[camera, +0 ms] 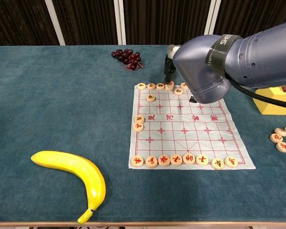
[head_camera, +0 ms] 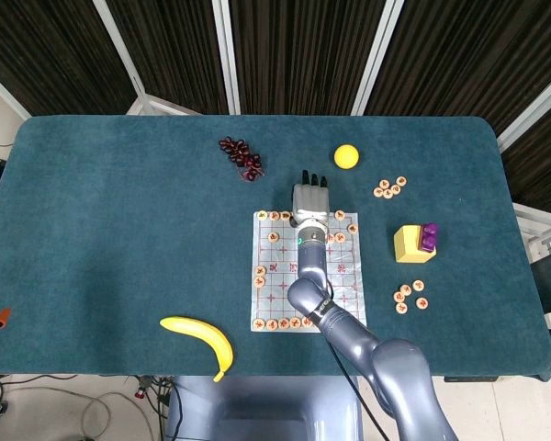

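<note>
A paper chess board [head_camera: 285, 276] [camera: 181, 136] lies near the table's front, with round wooden pieces [head_camera: 274, 216] [camera: 151, 86] in a row along its far edge and another row along its near edge. My right arm reaches across the board from the front. My right hand [head_camera: 309, 197] [camera: 170, 64] is down low at the middle of the far row, fingers pointing away and apart, with nothing seen in them. In the chest view the forearm hides most of the hand. The left hand does not show in either view.
Dark grapes [head_camera: 241, 157] [camera: 127, 58] and a yellow ball [head_camera: 346, 156] lie beyond the board. A banana [head_camera: 202, 336] [camera: 74, 167] lies front left. At the right sit a yellow block [head_camera: 409, 243] with a purple object [head_camera: 429, 236] and two clusters of loose pieces [head_camera: 390, 187] [head_camera: 410, 296].
</note>
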Available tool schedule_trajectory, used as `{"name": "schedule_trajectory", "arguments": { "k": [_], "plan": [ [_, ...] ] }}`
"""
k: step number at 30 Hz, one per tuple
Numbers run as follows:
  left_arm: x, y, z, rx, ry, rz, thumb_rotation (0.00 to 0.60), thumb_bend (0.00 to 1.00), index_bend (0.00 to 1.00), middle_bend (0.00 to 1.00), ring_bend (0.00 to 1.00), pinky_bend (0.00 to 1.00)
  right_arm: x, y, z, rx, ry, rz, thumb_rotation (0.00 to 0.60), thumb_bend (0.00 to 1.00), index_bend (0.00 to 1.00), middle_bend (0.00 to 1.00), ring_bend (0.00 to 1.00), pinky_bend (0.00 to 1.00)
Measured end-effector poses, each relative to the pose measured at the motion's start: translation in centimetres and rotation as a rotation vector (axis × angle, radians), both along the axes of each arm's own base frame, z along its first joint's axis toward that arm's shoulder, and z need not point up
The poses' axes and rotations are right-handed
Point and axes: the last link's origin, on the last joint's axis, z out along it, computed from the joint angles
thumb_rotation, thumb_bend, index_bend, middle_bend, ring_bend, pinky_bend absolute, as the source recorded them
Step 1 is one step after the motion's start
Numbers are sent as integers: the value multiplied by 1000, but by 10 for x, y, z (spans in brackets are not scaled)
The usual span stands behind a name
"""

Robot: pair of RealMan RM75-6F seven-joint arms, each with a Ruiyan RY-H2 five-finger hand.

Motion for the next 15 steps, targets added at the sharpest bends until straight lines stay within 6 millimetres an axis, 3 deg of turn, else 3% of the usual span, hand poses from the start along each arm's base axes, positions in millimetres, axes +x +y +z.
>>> {"name": "schedule_trajectory", "arguments": {
  "k": [3,8,12,15],
  "plan": [
    [-1,1,0,0,2,3,600,27,16,0,0,73,10,1,6,-11,-24,39,600,374,239,0,0,42],
    [1,0,-1,1,4,-4,600,28,17,0,0,73,31,9,25,-31,-88,126,600,374,193,0,0,42],
    [5,-2,-3,-5,3,-15,600,28,17,0,0,73,45,29,56,-43,-162,223,600,374,186,0,0,42],
    [7,-3,-4,-11,1,-21,600,28,17,0,0,73,39,50,89,-57,-208,282,600,374,186,0,0,42]
  ]
}}
